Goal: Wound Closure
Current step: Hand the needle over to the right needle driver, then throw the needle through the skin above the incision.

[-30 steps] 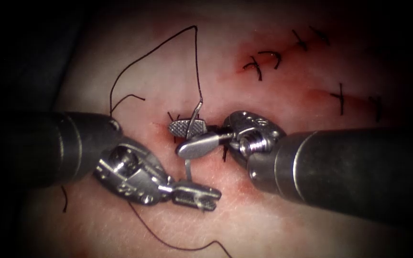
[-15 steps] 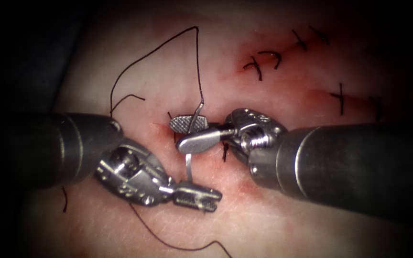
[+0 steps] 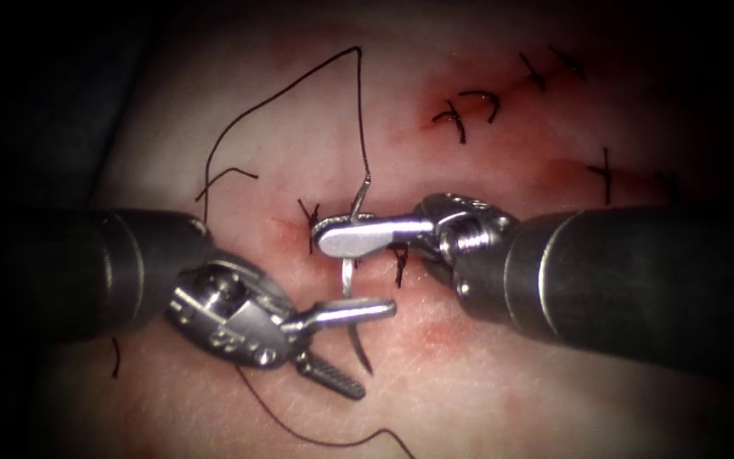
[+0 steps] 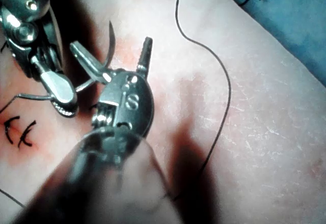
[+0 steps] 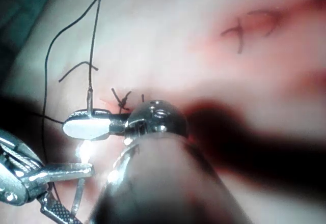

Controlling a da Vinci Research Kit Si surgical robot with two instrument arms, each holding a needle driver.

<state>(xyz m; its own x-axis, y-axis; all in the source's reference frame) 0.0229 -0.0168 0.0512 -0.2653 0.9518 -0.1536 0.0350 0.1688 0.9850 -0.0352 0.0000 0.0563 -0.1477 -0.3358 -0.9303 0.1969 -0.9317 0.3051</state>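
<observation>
Blue drape (image 4: pixel 300 25) at edge, dark surround, spot-lit centre.

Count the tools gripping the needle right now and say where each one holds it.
1. The right tool is shut on the needle near its thread end, above the tissue. The left tool is open around the needle's pointed half without gripping it.

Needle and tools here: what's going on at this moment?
The right tool has its jaws shut on the needle near its thread end, above the tissue and not in it. The left tool stands open around the needle's pointed half, holding nothing. The thread loops up and away from the needle.
</observation>
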